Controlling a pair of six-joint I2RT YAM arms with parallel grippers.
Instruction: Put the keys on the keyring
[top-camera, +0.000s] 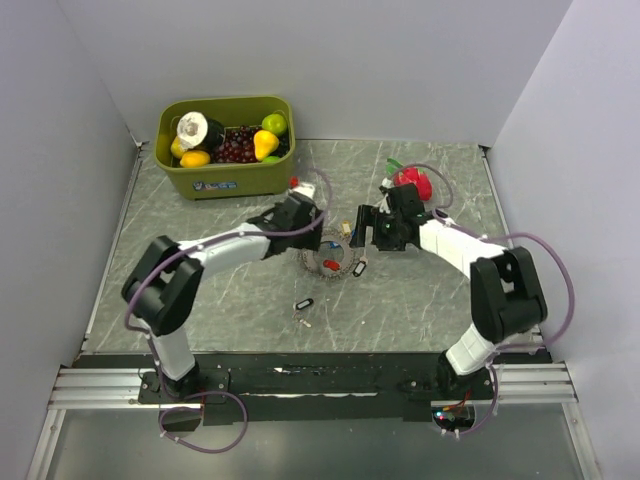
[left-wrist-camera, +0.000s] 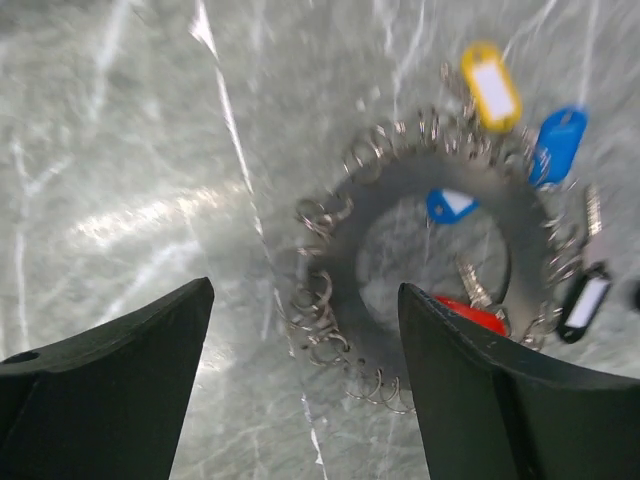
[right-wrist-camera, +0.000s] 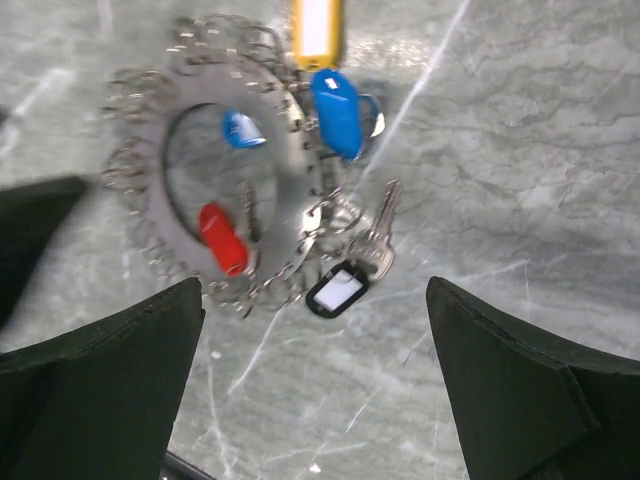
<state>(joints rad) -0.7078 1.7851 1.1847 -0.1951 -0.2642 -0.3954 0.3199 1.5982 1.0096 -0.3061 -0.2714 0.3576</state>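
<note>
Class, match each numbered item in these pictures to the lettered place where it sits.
Items:
1 green bin
2 keyring
3 lone black key
4 yellow tag

Places:
a at the keyring's outer edge
b far left corner, holding fruit
c centre of the table
d alone, towards the near edge

Pairs: 1-b, 2-c, 3-d, 4-a

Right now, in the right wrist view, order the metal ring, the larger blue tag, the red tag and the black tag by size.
1. metal ring
2. larger blue tag
3. red tag and black tag look about alike
</note>
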